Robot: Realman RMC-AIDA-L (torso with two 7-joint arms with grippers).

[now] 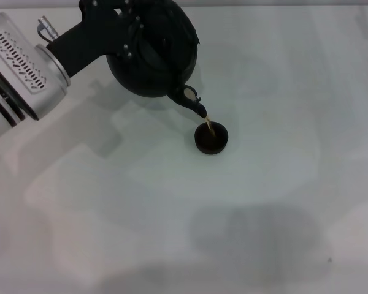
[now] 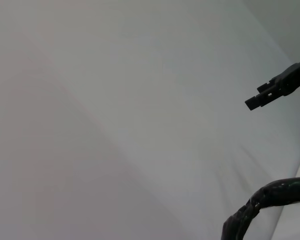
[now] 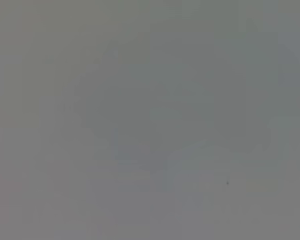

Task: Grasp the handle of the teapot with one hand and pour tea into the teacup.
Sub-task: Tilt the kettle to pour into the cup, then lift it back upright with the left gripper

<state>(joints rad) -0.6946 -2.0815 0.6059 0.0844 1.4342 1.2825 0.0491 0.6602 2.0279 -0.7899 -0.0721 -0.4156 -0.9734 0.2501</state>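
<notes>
The matte-black teapot [image 1: 162, 64] hangs tilted above the white table [image 1: 282, 92] at the upper left of the head view, its spout [image 1: 193, 101] pointing down. A thin stream of tea [image 1: 209, 126] runs from the spout into the small dark teacup [image 1: 211, 139], which stands on the table just below it. My left gripper [image 1: 126, 27] is at the teapot's top, shut on the handle, which its black body mostly hides in the head view. A rough dark arc of the handle [image 2: 270, 195] shows in the left wrist view. My right gripper is out of the head view.
The silver left forearm [image 1: 21, 70] reaches in from the left edge. The black fingers of my right gripper show in the left wrist view. The right wrist view shows only bare grey table [image 3: 150, 120]. A faint shadow [image 1: 257, 236] lies on the near table.
</notes>
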